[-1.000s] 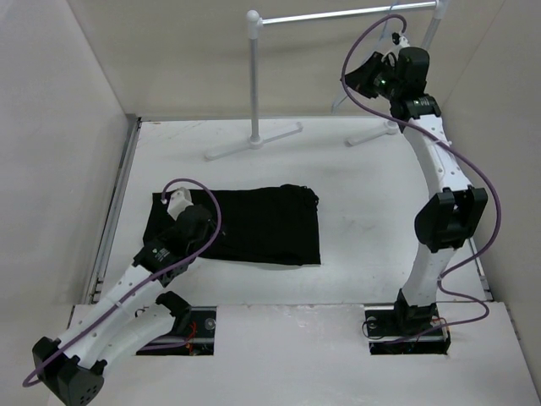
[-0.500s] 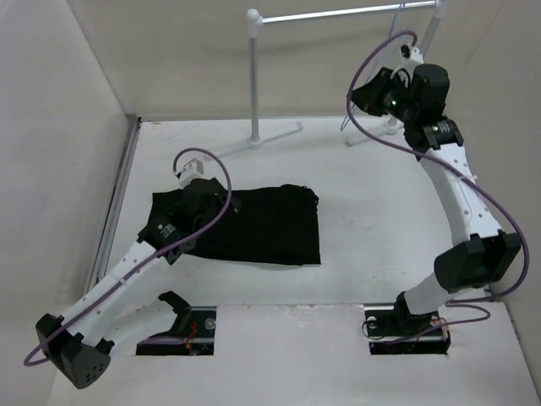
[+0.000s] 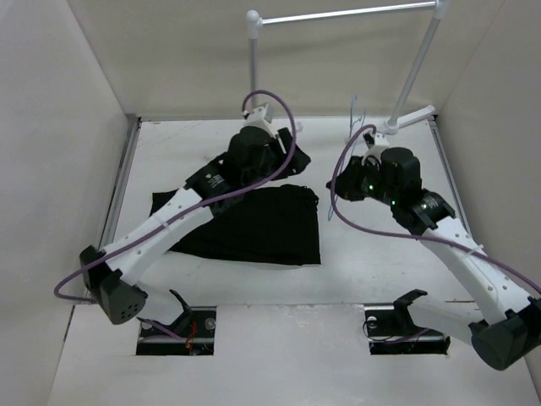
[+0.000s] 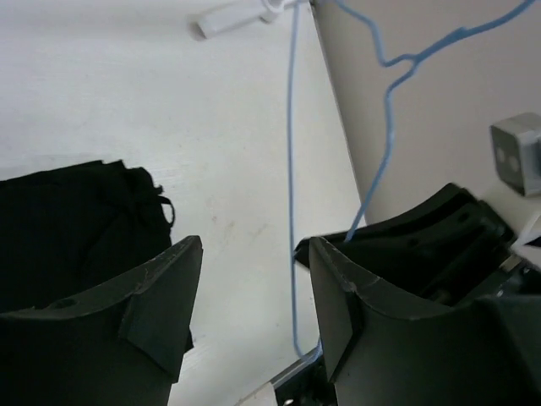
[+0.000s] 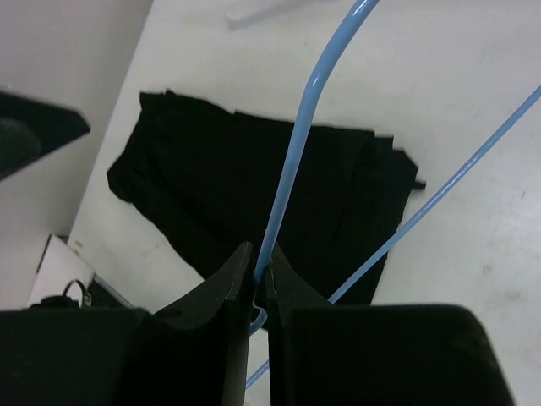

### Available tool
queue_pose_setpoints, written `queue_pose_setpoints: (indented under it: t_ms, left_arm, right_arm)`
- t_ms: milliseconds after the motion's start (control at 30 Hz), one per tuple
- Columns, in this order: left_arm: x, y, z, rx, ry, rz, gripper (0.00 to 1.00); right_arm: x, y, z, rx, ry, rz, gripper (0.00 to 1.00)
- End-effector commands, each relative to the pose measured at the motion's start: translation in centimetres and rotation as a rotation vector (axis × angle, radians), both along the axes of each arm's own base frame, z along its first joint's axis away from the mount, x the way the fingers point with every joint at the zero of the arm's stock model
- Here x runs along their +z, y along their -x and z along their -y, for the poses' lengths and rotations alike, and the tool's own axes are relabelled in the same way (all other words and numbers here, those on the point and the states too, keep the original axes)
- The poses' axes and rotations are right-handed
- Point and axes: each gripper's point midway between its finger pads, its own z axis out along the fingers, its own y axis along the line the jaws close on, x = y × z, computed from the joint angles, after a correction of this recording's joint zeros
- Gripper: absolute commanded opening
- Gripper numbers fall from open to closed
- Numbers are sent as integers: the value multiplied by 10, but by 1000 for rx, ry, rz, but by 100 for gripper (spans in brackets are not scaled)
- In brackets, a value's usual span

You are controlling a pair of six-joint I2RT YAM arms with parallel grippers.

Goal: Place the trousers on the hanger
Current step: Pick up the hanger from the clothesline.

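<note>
Nearest the arm bases, the black soft-fabric trousers (image 3: 254,224) lie folded flat on the white table (image 3: 380,262), one pair in all. Just right of the trousers' far right corner, the right gripper (image 5: 258,249) is pinched narrow on the thin pale-blue wire hanger (image 5: 299,135), the only hanger, held above the table with its wire rising away from the fingers. Above the trousers' far edge, the left gripper (image 4: 255,254) hangs with its jaws partly open and nothing between them, facing the hanger.

To do this well, I judge the right arm should keep the hanger steady beside the trousers while the left takes one cloth edge only and feeds it through the triangle. Well beyond the trousers stands one white tubular garment rack (image 3: 338,14).
</note>
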Motion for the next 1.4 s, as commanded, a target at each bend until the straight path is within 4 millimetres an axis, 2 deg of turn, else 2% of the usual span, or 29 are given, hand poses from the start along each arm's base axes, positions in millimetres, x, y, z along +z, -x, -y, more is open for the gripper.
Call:
queue_pose_setpoints:
  t_ms: [0,100,267,467,600,833,933,1100,1233,1367]
  left_arm:
    - [21,11,41,-124,20,73,51]
    - [15,16,64,-170,12,67,49]
    - [5,28,96,-246,6,57,48]
    - [-15,32,121,-292,-11,35,47]
    - [-17,36,135,-327,8,34,46]
    - [-51,23,134,-275,-79,-18,35]
    - [-58,17,132,-239,-104,-18,32]
    - [-69,11,140,-236,-131,-36,24]
    - [-67,10,141,-222,-136,-37,9]
    - [-51,19,139,-242,-77,-36,3]
  right_arm:
    - [-13,23,3,-21,7,-12,7]
    - [-23,45,4,-10,-18,-32,7]
    - [-38,62,5,0,-34,-73,7]
    - [-51,76,1,24,-24,-109,7]
    - [-54,77,1,22,-17,-120,8]
    - [-52,78,5,9,-9,-114,8]
    - [-55,78,8,-6,8,-116,8]
    - [-57,80,14,-27,45,-109,7]
    - [-67,82,24,-63,109,-125,6]
    - [-76,84,39,-130,163,-141,8]
